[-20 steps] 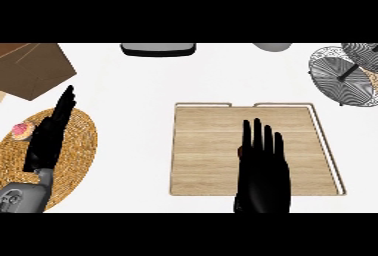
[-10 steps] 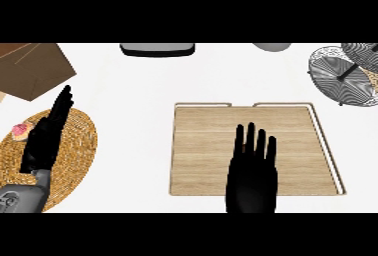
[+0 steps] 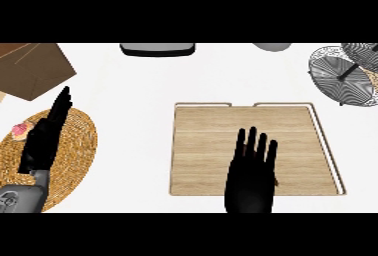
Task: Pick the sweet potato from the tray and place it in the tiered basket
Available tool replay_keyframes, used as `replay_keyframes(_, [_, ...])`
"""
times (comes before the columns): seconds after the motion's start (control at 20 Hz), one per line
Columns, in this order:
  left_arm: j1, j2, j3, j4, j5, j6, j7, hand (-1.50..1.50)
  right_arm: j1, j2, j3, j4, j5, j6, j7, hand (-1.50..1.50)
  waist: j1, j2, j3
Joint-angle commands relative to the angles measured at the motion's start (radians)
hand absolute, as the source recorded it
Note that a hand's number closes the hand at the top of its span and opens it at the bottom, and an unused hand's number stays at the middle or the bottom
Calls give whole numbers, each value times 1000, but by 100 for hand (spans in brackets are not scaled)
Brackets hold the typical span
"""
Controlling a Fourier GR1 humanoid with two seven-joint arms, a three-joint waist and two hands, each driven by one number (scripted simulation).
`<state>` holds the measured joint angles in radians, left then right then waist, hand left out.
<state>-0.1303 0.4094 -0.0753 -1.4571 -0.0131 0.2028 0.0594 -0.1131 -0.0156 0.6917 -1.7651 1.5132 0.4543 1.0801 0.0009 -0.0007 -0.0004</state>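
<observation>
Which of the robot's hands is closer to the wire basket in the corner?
Right. The right hand lies open over the wooden tray, below-left of the black wire tiered basket. The left hand rests far across, over the round woven mat.

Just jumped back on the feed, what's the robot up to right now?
The right hand lies flat and open over the near part of the wooden tray, fingers straight. The sweet potato cannot be seen; only a small brownish speck shows by the hand's right edge, so it may be hidden underneath. The left hand rests open over the woven mat at the left, holding nothing. The tiered basket stands at the far right, and nothing has been carried there yet.
</observation>
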Motion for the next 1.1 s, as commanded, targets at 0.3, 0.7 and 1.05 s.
replay_keyframes(0.3, [4, -4, 34, -9, -7, -25, 8, 0, 48, 15, 2, 1, -1, 32, 184, -150, 0, -1, 0])
replay_keyframes(0.7, [-12, -46, 32, 19, -43, -31, -15, 0, -42, 15, -124, 148, -43, -46, 95, -150, 3, 1, 0])
replay_keyframes(1.05, [-13, -62, 75, 75, -61, -49, -76, 0, 37, 15, -157, 169, -23, -121, 16, -150, -2, 1, 0])
